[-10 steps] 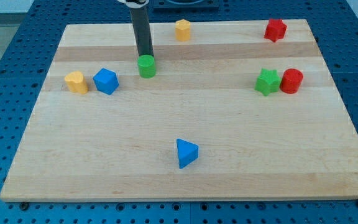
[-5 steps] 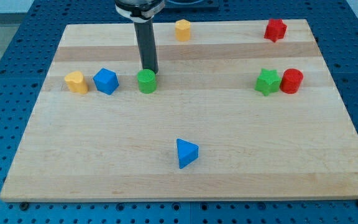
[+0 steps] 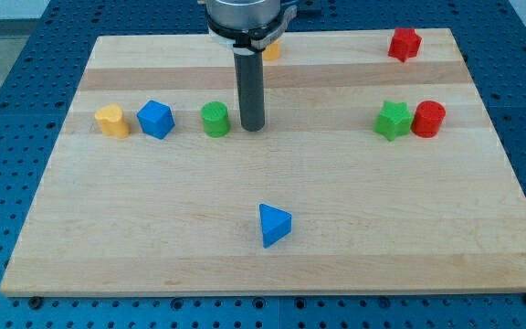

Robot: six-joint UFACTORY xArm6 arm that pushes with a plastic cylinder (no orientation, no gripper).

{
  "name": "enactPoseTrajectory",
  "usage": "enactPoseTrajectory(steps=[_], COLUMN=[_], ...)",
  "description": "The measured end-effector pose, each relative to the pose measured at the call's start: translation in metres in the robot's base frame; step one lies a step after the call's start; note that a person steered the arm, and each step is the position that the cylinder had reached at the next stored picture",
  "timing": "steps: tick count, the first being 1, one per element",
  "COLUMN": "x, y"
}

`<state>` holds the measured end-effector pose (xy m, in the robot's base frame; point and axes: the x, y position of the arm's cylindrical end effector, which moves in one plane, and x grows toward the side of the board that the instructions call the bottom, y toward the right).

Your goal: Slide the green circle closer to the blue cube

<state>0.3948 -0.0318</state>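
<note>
The green circle (image 3: 215, 120) stands on the wooden board left of centre. The blue cube (image 3: 155, 120) sits to its left, a block's width of bare board between them. My tip (image 3: 252, 127) rests on the board just right of the green circle, with a narrow gap between them. The rod rises straight up from the tip toward the view's top.
A yellow block (image 3: 110, 121) sits left of the blue cube. An orange block (image 3: 270, 47) at the top is partly hidden behind the rod. A red star (image 3: 405, 43) is top right. A green star (image 3: 392, 120) touches a red cylinder (image 3: 428, 120) at right. A blue triangle (image 3: 273, 225) lies lower centre.
The green circle moved down the view, level with the blue cube. My tip went from above the circle round to its right side.
</note>
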Motion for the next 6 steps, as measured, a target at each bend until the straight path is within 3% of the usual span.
enactPoseTrajectory(steps=[6], x=[0.001], y=[-0.037])
